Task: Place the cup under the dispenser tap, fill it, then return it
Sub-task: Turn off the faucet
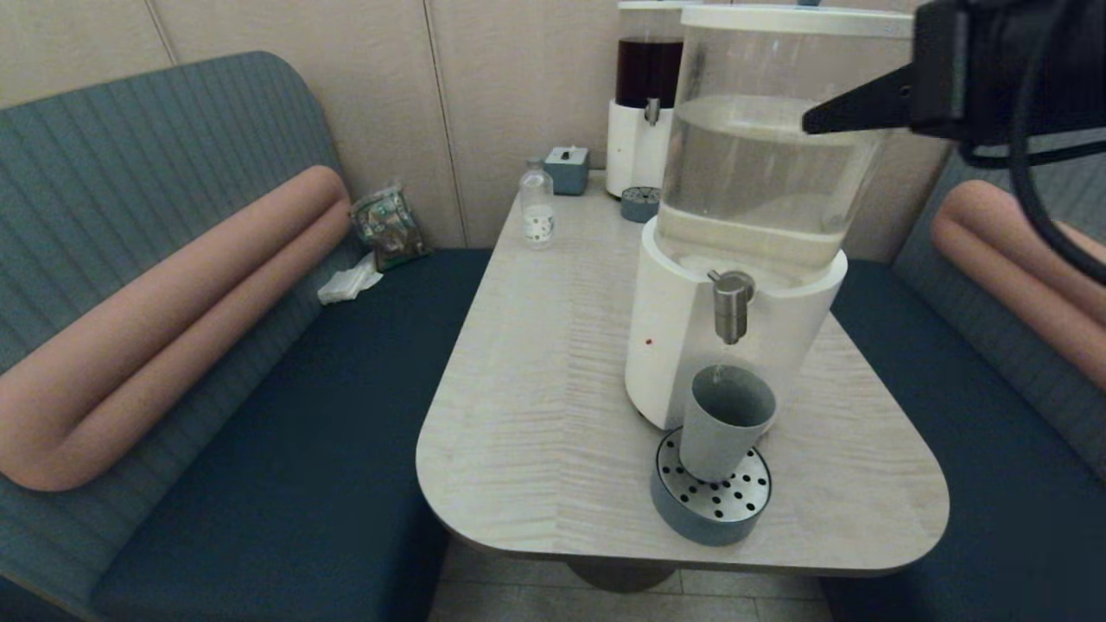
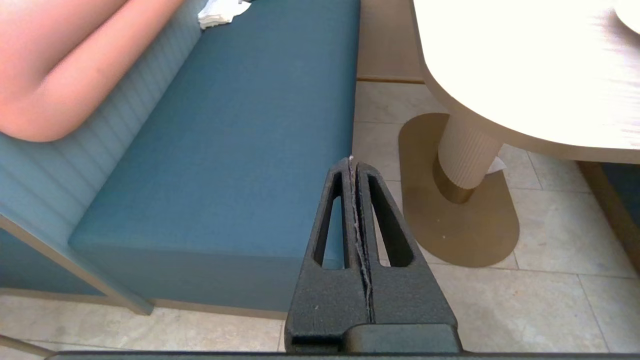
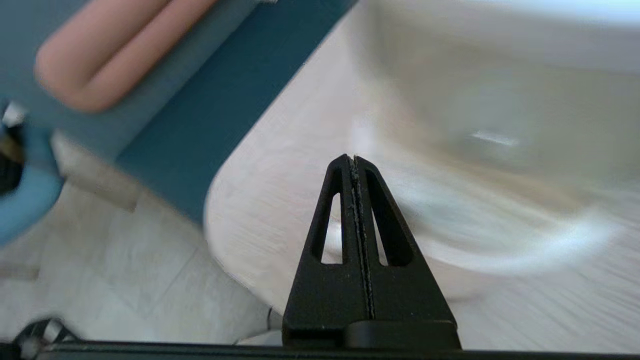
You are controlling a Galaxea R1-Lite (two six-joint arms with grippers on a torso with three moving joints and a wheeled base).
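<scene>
Now, low and right of centre in the head view, the small matte grey-blue tapered cup (image 1: 724,421) stands upright on the round perforated metal drip tray (image 1: 710,501), directly beneath the short brushed-metal dispenser tap (image 1: 732,305). That tap juts from the white base of the large clear tank of pale liquid (image 1: 753,164), with a gap between spout and cup rim. Nothing grips the cup. Up in the top right corner, the right gripper (image 1: 808,126) hangs high beside the tank, its black fingers (image 3: 356,165) pressed tight together, empty. The left gripper (image 2: 351,161) sits low off the pale wooden table (image 1: 536,380), over the blue bench seat (image 2: 240,150) and tiled floor, fingers likewise closed on nothing. Further back stands a clear plastic bottle (image 1: 537,207).
</scene>
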